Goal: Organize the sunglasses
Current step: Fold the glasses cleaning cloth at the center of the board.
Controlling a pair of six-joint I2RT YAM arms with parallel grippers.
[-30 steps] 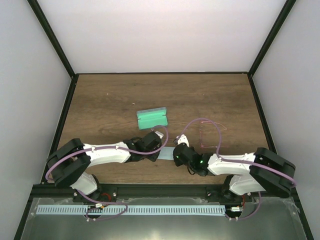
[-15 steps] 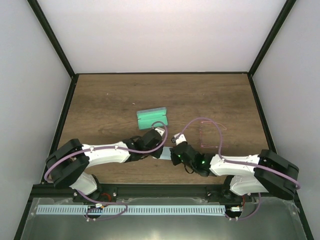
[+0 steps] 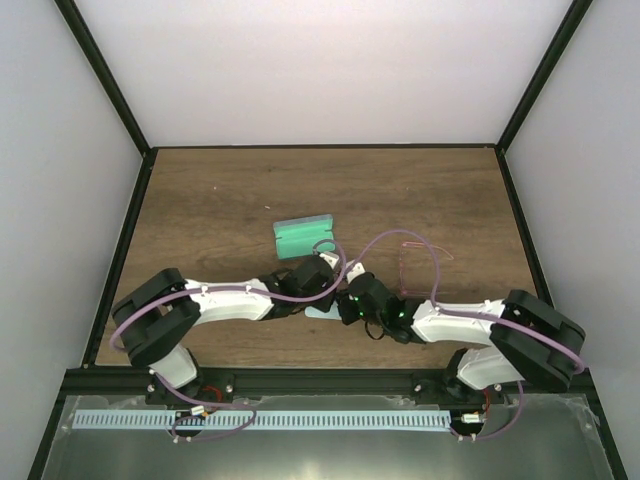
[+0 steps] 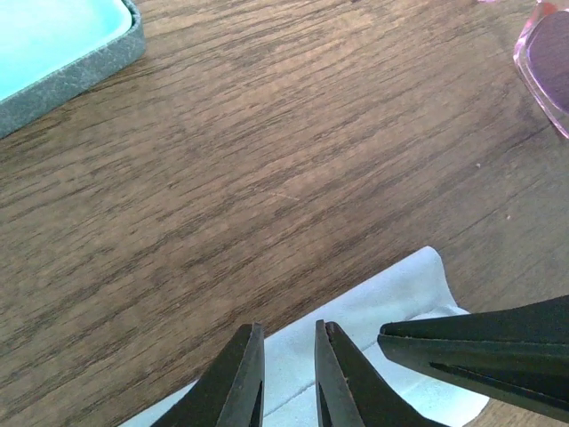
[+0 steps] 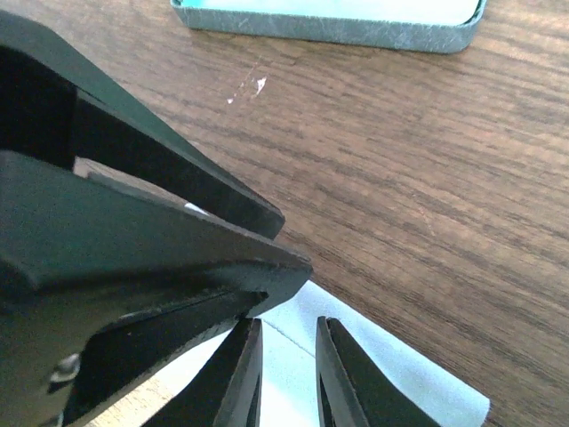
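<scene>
Currently both arms meet at the near centre of the table [image 3: 220, 200], where the left gripper [image 4: 289, 329] and the right gripper [image 5: 289, 325] stand tip to tip over a pale blue cloth [image 4: 364, 307]. Each has its jaws narrowly parted, and whether either pinches the cloth cannot be told. Sunglasses [image 3: 420, 268], pink-framed, lie flat on the wood just right of the grippers, apart from the open green case [image 3: 305, 237] beyond them.
</scene>
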